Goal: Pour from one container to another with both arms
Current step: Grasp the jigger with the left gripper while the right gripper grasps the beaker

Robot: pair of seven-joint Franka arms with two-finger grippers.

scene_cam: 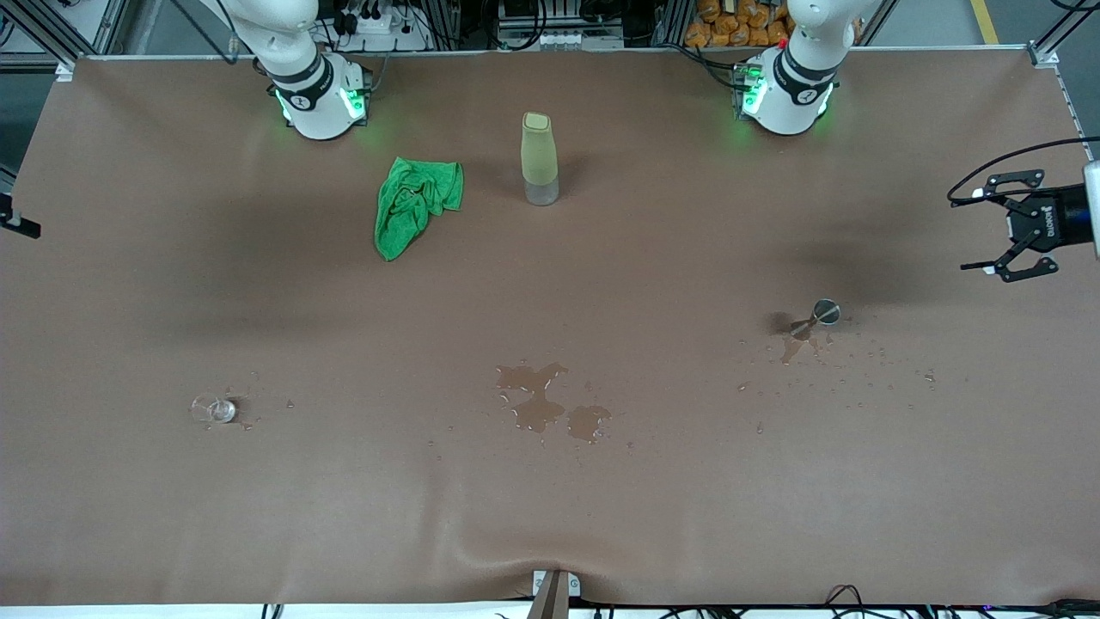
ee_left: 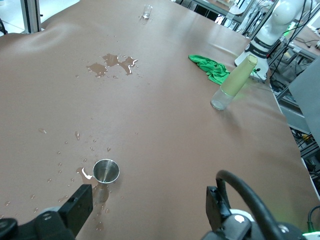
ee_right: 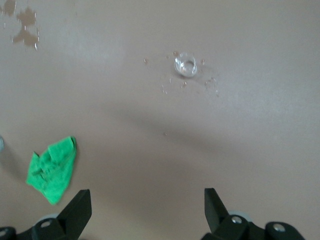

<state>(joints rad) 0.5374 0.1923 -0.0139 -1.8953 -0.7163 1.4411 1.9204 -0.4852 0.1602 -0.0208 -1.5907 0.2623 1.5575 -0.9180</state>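
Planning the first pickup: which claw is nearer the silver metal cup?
Left. The left claw, open, hangs toward the left arm's end of the table, near the silver metal cup. The right claw is open above the glass cup's end.

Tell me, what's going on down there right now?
Left gripper open, above table edge, empty. Right gripper open, up high, empty. Glass cup and metal cup stand far apart. Puddle between them.
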